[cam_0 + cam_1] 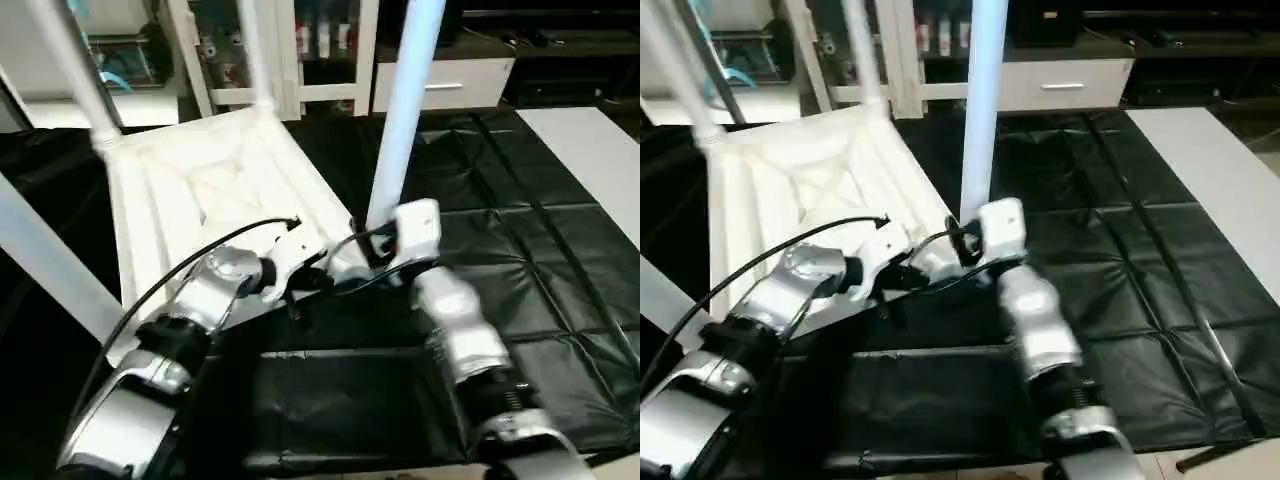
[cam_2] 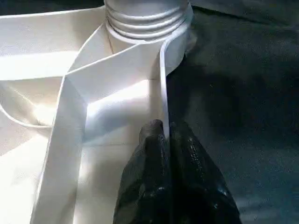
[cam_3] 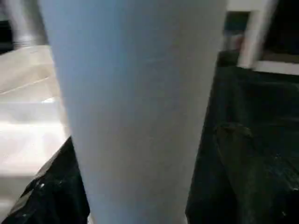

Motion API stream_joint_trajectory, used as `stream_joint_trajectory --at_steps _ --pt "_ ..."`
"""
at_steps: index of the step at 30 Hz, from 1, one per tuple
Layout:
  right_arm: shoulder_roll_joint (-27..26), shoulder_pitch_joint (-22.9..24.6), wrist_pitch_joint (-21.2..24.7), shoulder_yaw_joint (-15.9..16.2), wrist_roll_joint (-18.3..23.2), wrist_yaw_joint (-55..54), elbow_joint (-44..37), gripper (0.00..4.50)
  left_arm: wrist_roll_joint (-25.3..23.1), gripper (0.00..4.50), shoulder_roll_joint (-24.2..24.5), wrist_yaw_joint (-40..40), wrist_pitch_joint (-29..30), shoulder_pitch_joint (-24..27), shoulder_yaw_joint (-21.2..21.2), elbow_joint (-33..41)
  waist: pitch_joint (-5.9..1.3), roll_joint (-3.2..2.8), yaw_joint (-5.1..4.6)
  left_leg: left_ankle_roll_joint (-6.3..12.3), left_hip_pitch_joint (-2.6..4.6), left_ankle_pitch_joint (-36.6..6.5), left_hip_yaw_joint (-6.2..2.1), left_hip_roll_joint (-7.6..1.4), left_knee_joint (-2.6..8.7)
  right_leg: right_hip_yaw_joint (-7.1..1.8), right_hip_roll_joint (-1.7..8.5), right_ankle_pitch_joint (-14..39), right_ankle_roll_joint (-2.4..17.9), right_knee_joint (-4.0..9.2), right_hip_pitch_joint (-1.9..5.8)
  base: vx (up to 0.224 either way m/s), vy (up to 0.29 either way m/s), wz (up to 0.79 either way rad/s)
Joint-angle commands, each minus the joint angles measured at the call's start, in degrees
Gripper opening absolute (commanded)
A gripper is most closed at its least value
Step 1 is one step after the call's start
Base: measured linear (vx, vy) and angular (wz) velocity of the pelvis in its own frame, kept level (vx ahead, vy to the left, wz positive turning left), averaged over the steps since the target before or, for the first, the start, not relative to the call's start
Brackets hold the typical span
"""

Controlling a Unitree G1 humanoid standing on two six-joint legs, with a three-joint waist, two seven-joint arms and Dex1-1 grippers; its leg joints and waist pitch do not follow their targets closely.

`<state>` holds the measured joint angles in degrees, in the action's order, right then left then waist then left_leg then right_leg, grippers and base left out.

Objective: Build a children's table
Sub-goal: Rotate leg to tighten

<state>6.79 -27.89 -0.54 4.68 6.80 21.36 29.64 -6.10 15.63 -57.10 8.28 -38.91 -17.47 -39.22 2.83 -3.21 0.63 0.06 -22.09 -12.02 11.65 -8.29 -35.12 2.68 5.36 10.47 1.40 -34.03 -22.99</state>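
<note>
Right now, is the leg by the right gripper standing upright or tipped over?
Upright. The leg rises nearly straight from the near corner of the upturned table top, just beyond the right gripper.

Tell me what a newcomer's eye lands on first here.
The white table top lies ribbed side up on the black-draped work table, with legs rising from its corners. At the near corner, the tall leg stands before the right gripper, while the left gripper pinches the top's edge.
</note>
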Motion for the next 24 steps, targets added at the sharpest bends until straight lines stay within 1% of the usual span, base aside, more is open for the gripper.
stream_joint_trajectory --at_steps 1,2,3,4,5,6,7,9,10,11,12,13,15,16,17,18,20,21,22,24 --pt "3.68 1.69 4.09 2.0 1.9 9.75 -3.39 4.08 -0.66 0.0 1.02 -4.98 -0.16 2.64 -3.8 0.54 -3.6 0.54 -0.01 5.72 1.45 -9.87 -2.23 -5.02 4.9 -2.25 3.72 5.81 14.46 3.23 2.69 0.0 0.0 0.0" --pt "5.21 2.33 5.74 2.45 3.51 13.61 -4.87 4.08 -0.57 0.0 1.5 -5.87 0.23 3.13 -4.02 1.2 -3.65 0.57 -0.01 5.6 1.48 -10.04 -2.2 -4.98 4.87 -2.25 3.66 6.01 14.37 3.25 2.69 0.0 0.0 0.0" --pt "6.6 2.7 6.82 2.61 4.84 16.8 -5.79 4.08 -0.44 0.0 1.77 -6.69 0.61 3.46 -4.17 1.76 -3.72 0.58 0.1 5.55 1.42 -9.77 -2.27 -5.06 4.81 -2.34 3.83 5.52 14.53 3.14 2.79 0.0 0.0 0.0" --pt "9.31 3.48 7.39 3.97 5.98 22.68 -7.03 4.08 0.09 0.0 2.4 -8.42 1.55 4.31 -4.54 3.51 -3.63 0.74 0.25 5.46 1.33 -9.71 -2.22 -5.01 4.83 -2.35 3.87 5.9 14.57 3.27 2.76 0.0 0.0 0.0" --pt "11.16 4.09 7.95 4.87 6.72 26.5 -8.16 4.08 0.44 0.0 2.85 -9.63 2.19 4.93 -4.78 4.84 -3.71 0.78 0.32 5.45 1.35 -9.91 -2.23 -5.05 4.75 -2.35 4.0 5.84 14.73 3.17 2.94 0.0 0.0 0.0" --pt "13.4 4.68 7.98 6.03 6.92 30.7 -8.83 4.08 1.05 0.0 3.41 -11.27 2.93 5.72 -5.13 6.6 -3.61 0.84 0.55 5.73 1.16 -9.58 -2.29 -5.18 4.77 -2.32 4.02 5.94 14.68 3.18 3.0 0.0 0.0 0.0" --pt "14.97 5.07 7.97 6.8 6.97 33.55 -9.15 4.08 1.56 0.0 3.89 -12.58 3.48 6.39 -5.44 8.05 -3.63 0.83 0.85 5.88 1.26 -9.22 -2.22 -5.24 4.7 -2.31 4.04 6.14 14.74 3.18 2.9 0.0 0.0 0.0" --pt "16.22 5.29 8.14 7.12 7.02 35.8 -9.11 4.08 2.15 0.0 4.48 -14.18 3.97 7.21 -5.84 9.76 -3.59 0.82 1.17 5.88 1.36 -8.82 -2.09 -5.28 4.69 -2.29 3.89 6.5 14.9 3.21 2.65 0.0 0.0 0.0" --pt "16.54 5.14 8.17 6.91 7.04 36.56 -8.66 4.08 2.48 0.0 4.83 -15.09 4.45 7.67 -6.08 10.72 -3.56 0.73 1.3 5.7 1.37 -8.95 -2.08 -5.25 4.72 -2.27 3.86 7.05 14.98 3.23 2.5 0.0 0.0 0.0" --pt "16.9 5.08 8.57 6.77 7.2 37.23 -8.68 4.08 2.74 0.0 5.13 -15.72 4.83 8.03 -6.27 11.51 -3.53 0.81 1.28 5.55 1.31 -9.24 -2.11 -5.25 4.76 -2.28 3.85 7.49 14.9 3.22 2.49 0.0 0.0 0.0" --pt "17.37 4.98 8.68 6.68 7.27 38.04 -8.51 4.08 2.95 0.0 5.53 -16.38 4.97 8.41 -6.51 12.24 -3.42 0.83 1.3 5.07 1.42 -10.36 -2.13 -5.27 4.9 -2.29 3.89 9.33 14.69 3.45 2.36 0.0 0.0 0.0" --pt "18.01 4.85 9.24 6.46 7.52 39.22 -8.47 4.08 2.81 0.0 5.93 -16.63 4.85 8.72 -6.52 12.73 -3.46 0.85 1.41 4.53 1.59 -10.84 -2.2 -5.31 4.95 -2.32 3.88 10.37 14.46 3.49 2.32 0.0 0.0 0.0" --pt "18.61 4.7 9.86 6.36 8.02 40.43 -8.46 4.08 2.57 0.0 6.29 -16.79 4.94 8.91 -6.47 13.08 -3.44 0.85 1.5 4.13 1.69 -10.78 -2.12 -5.27 4.97 -2.35 3.69 10.08 14.36 3.51 2.16 0.0 0.0 0.0" --pt "18.85 4.6 10.09 6.4 8.26 40.97 -8.31 4.08 2.37 0.0 6.5 -16.83 5.15 8.9 -6.48 13.14 -3.5 0.63 1.56 3.97 1.66 -10.68 -2.19 -5.26 5.0 -2.32 3.7 9.53 14.35 3.37 2.25 0.0 0.0 0.0" --pt "19.29 4.41 10.28 6.57 8.57 42.2 -8.05 4.08 2.36 0.0 6.89 -16.99 5.96 9.03 -6.55 13.86 -3.52 0.75 1.49 3.87 1.55 -10.62 -2.21 -5.21 4.99 -2.31 3.71 9.07 14.29 3.33 2.34 0.0 0.0 0.0" --pt "19.29 4.41 10.28 6.57 8.57 42.2 -8.05 4.08 2.36 0.0 6.89 -16.99 5.96 9.03 -6.55 13.86 -3.53 0.8 1.48 3.93 1.5 -10.59 -2.2 -5.17 4.96 -2.32 3.79 8.93 14.35 3.36 2.44 0.0 0.0 0.0" --pt "19.55 4.36 10.38 6.77 8.65 43.26 -7.85 4.08 2.31 0.0 6.93 -16.88 6.25 8.97 -6.53 14.06 -3.58 0.65 1.53 4.07 1.38 -10.16 -2.26 -5.12 4.89 -2.32 3.92 8.56 14.38 3.32 2.52 0.0 0.0 0.0" --pt "19.58 4.36 10.48 6.79 8.63 43.83 -7.79 4.08 2.27 0.0 6.99 -16.87 6.4 9.01 -6.52 14.25 -3.65 0.74 1.52 4.34 1.35 -9.7 -2.24 -5.12 4.79 -2.28 3.89 7.9 14.55 3.27 2.56 0.0 0.0 0.0" --pt "19.67 4.3 10.3 6.97 8.31 44.29 -7.61 4.08 2.3 0.0 7.03 -16.93 6.53 8.97 -6.49 14.34 -3.69 0.47 1.61 4.43 1.36 -9.36 -2.26 -5.1 4.74 -2.27 3.92 7.54 14.64 3.22 2.53 0.0 0.0 0.0" --pt "19.65 4.19 9.96 7.16 7.64 44.75 -7.08 4.08 2.38 0.0 7.28 -17.01 6.77 9.18 -6.61 14.76 -3.74 0.58 1.55 4.71 1.32 -8.78 -2.28 -5.15 4.71 -2.19 3.87 6.57 15.0 3.11 2.56 0.0 0.0 0.0"
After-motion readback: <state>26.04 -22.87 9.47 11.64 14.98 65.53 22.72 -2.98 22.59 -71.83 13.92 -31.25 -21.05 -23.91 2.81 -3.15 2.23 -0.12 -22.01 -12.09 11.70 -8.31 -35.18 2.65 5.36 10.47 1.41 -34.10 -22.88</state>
